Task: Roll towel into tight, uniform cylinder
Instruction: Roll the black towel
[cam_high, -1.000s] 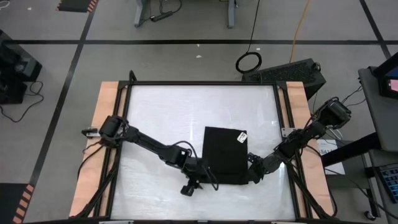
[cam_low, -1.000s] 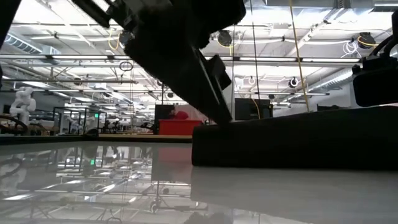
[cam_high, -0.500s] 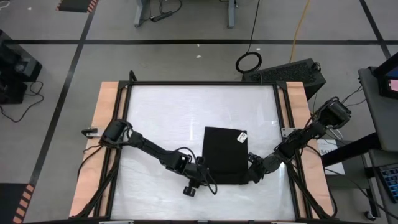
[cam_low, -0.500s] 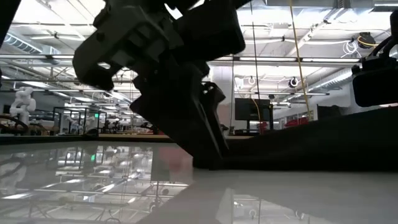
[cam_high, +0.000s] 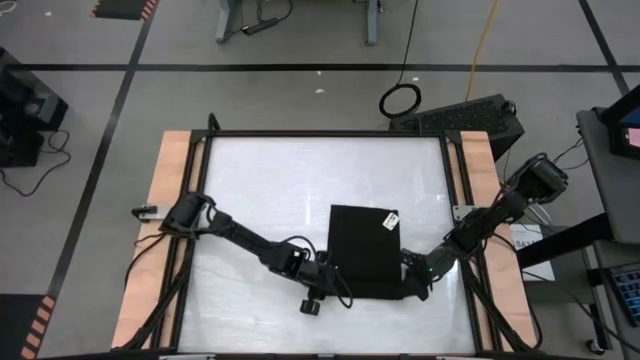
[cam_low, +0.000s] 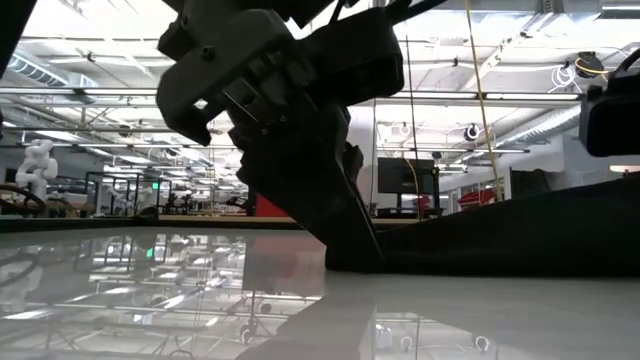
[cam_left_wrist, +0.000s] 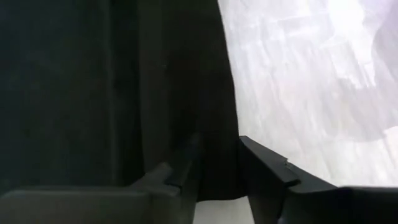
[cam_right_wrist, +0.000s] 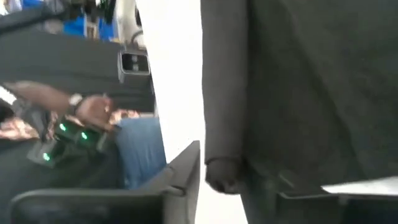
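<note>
- Lying on the white worktop (cam_high: 260, 190) with its near edge rolled over, the towel (cam_high: 362, 250) has both claws at its near corners.
- Left claw (cam_high: 325, 283) pinches the left corner with fingers narrow.
- Right claw (cam_high: 408, 285): opening, letting go of the right corner.
- Risk: uneven corner lift would skew the roll, leaving it loose.
- Hidden: the near edge beneath both claws.

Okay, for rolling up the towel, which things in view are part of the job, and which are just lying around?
Part of the job:
- towel, black, on the table, its near edge rolled over
- left gripper at its near left corner
- right gripper at its near right corner

Just lying about:
- black cable loop on the floor beyond the table
- person in the right wrist view
</note>
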